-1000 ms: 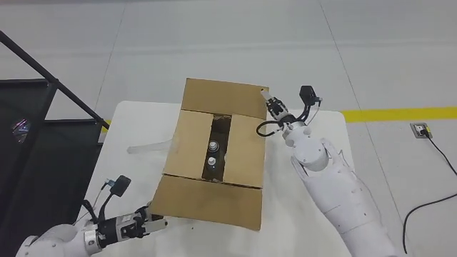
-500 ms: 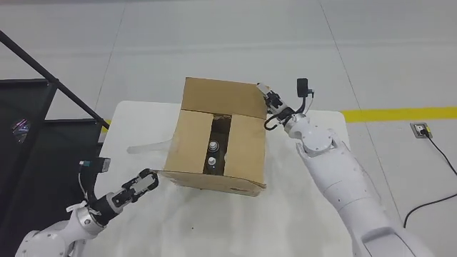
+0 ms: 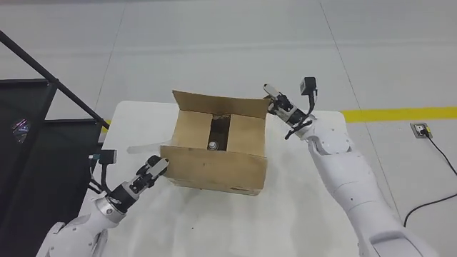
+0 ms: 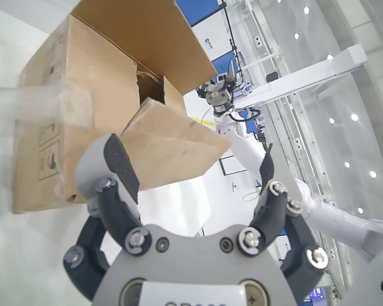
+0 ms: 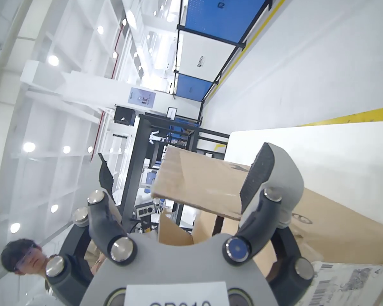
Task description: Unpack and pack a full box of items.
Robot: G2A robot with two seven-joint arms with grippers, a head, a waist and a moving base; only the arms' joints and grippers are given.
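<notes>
**Task item.** The cardboard box [image 3: 214, 168] stands near the middle of the white table [image 3: 214, 221]. Its near and far flaps are up and the side flaps are folded in, leaving a narrow gap. One bottle top shows inside; the other contents cannot be made out.

**Left gripper** [image 3: 158, 164]. It is low at the box's near-left corner, with its fingers [image 4: 119, 160] spread wide and nothing held. The near flap [image 4: 175, 151] juts out just ahead of them.

**Right gripper** [image 3: 277, 100]. It is at the far-right corner, likewise wide apart and empty. A raised flap [image 5: 198, 183] stands in the gap, close to one pad [image 5: 258, 173]; contact cannot be confirmed.

**Surroundings.**
- A clear plastic strip [image 3: 146, 146] lies on the table against the box's left side, between the left gripper and the far edge.
- A black frame with dark netting [image 3: 28, 157] stands just beside the table on the left.
- On the floor to the right are a yellow line [image 3: 400, 114], a socket [image 3: 420, 130] and a black cable [image 3: 428, 200].
</notes>
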